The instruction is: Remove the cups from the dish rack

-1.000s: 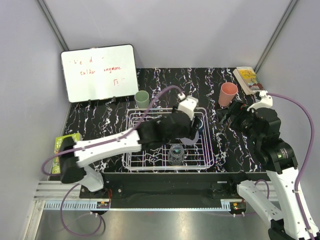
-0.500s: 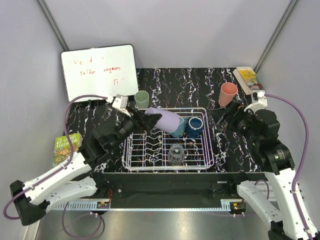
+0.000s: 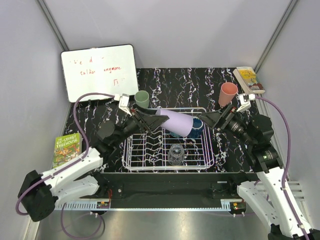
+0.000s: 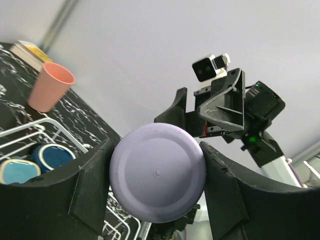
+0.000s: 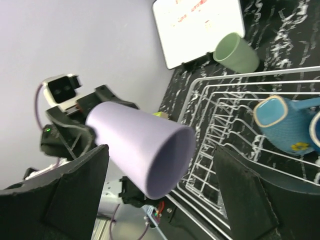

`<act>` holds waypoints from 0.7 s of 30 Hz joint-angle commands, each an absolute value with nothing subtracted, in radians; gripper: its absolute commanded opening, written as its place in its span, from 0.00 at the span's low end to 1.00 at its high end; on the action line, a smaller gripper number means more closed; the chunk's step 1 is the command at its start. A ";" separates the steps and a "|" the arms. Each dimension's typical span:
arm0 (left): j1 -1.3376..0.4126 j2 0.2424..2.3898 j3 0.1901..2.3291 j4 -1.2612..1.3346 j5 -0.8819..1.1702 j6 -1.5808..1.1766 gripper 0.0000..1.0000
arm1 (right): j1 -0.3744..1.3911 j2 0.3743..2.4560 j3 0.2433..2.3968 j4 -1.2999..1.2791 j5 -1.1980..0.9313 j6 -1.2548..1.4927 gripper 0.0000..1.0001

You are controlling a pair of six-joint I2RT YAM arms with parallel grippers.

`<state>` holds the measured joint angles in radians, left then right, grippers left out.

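My left gripper [image 3: 151, 119] is shut on the base of the lavender cup [image 3: 175, 123] and holds it on its side above the white wire dish rack [image 3: 150, 152]. In the left wrist view the cup's base [image 4: 157, 172] sits between the fingers [image 4: 90, 185]. My right gripper [image 3: 213, 125] is open, and the cup's mouth [image 5: 172, 157] faces it, just short of its fingers [image 5: 75, 195]. The dark blue cup [image 3: 197, 128] and the teal cup [image 5: 280, 122] lie in the rack. The clear glass [image 3: 175, 154] stands at the rack's front. The pale green cup [image 3: 142, 99] and the salmon cup [image 3: 228, 94] stand on the table.
A whiteboard [image 3: 100, 72] leans at the back left. A green book [image 3: 66, 148] lies at the table's left edge and a yellow book [image 3: 247, 79] in the back right corner. The black marbled tabletop [image 3: 170, 82] stretches behind the rack.
My left arm has drawn back out of the rack with the lavender cup and turned it sideways to the right. My right gripper has swung left to face the cup's mouth.
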<state>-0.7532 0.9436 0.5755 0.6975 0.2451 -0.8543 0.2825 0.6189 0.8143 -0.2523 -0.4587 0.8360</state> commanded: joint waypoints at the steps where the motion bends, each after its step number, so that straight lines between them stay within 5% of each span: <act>1: -0.750 0.986 0.609 0.856 0.310 -0.891 0.00 | 0.288 0.606 0.799 -0.084 -0.569 0.923 0.92; 21: -0.750 1.063 0.704 0.833 0.288 -0.833 0.00 | 0.288 0.607 0.724 0.023 -0.655 1.014 0.91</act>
<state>-0.7532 1.0504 0.6262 0.7448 0.2806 -0.8581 0.2825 0.6041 0.7376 -0.0257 -0.6209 0.9932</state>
